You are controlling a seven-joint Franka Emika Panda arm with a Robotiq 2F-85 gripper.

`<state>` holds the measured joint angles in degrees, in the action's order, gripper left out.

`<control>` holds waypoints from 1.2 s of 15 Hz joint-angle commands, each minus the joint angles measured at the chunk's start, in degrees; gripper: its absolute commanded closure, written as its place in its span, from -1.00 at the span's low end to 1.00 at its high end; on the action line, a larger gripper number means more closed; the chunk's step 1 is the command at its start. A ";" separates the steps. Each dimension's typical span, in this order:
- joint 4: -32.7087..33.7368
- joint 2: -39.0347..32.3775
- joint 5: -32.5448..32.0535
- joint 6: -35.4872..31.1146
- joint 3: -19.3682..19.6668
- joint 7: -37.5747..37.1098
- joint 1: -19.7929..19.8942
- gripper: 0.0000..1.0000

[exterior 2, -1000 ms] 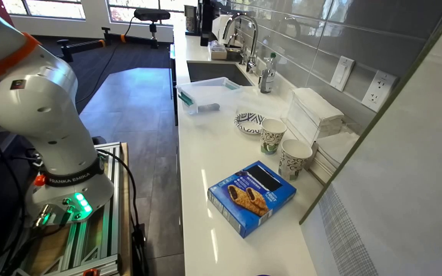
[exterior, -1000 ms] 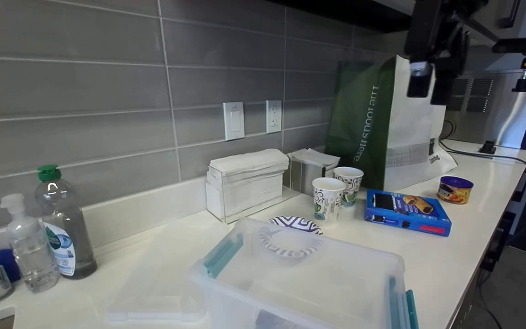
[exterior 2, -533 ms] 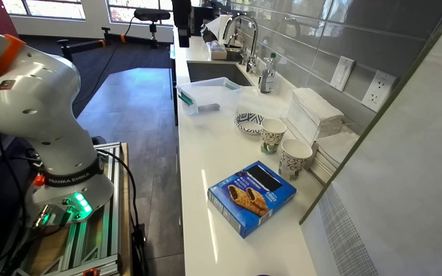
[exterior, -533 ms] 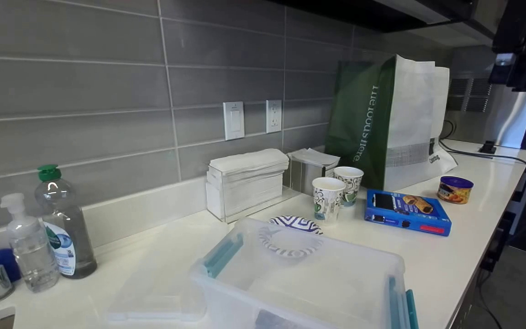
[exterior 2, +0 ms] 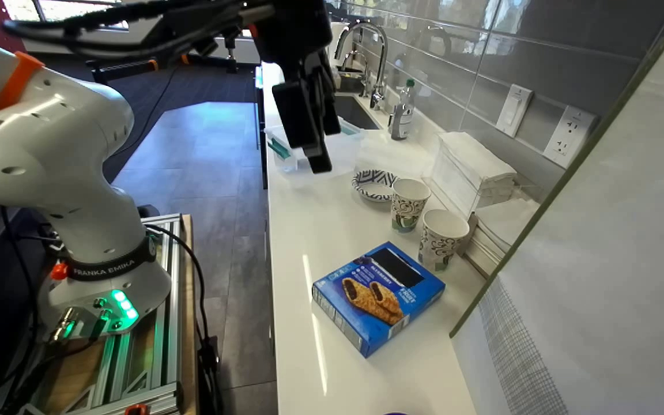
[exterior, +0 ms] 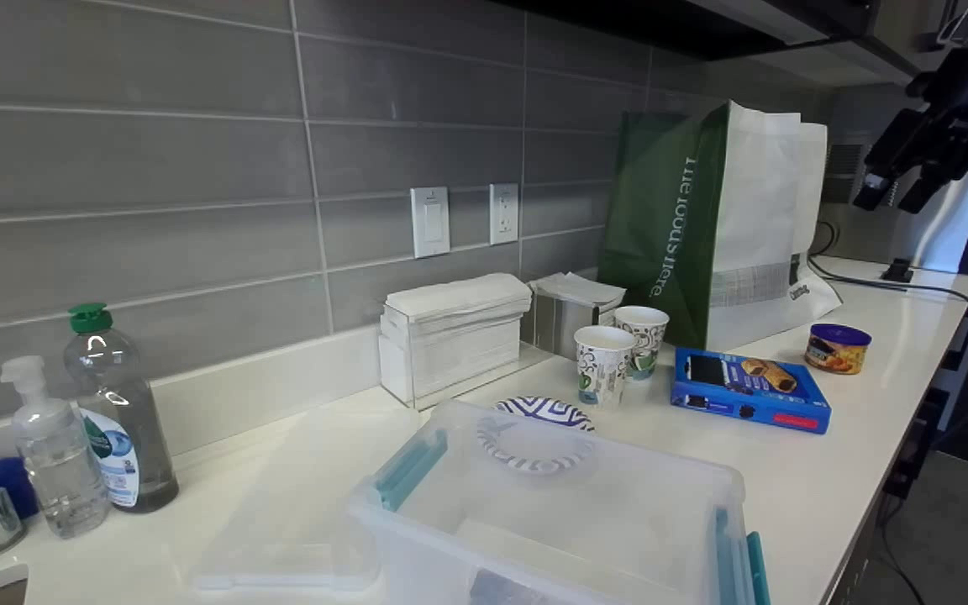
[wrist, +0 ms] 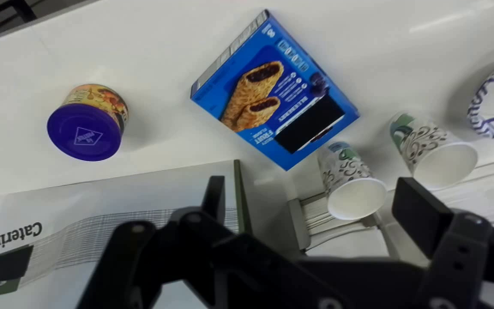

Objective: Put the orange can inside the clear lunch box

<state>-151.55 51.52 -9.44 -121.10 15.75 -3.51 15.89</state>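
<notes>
1. We take the clear lunch box as the near end of the counter. Its top is uncovered, with teal clips at its left and right. A greyish thing shows at its near wall, though we cannot tell what it is.
2. Far off to the right we find the orange can, upright on the counter, its purple-blue lid on top, well apart from the lunch box.
3. We see the gripper tilted in the air, apart from the can. In the wrist view its jaws stand wide apart, and it has hold of nothing.
4. Left of the can and a little nearer, a blue box printed with pastries lies flat.
5. Two paper cups stand left of it, one near the other. Nearer to us, just beyond the lunch box, sits a patterned bowl.
6. Along the tiled wall we have a green-and-white paper bag farther off and white napkins nearer.
7. Left of the lunch box lies a flat translucent lid; further left stand a soap bottle and a pump bottle.
</notes>
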 commanded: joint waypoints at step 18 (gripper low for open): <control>-3.57 -21.48 -0.33 -27.20 7.46 1.45 13.60 -1.00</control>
<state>-155.20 36.52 -8.83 -143.12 24.06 -1.90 26.34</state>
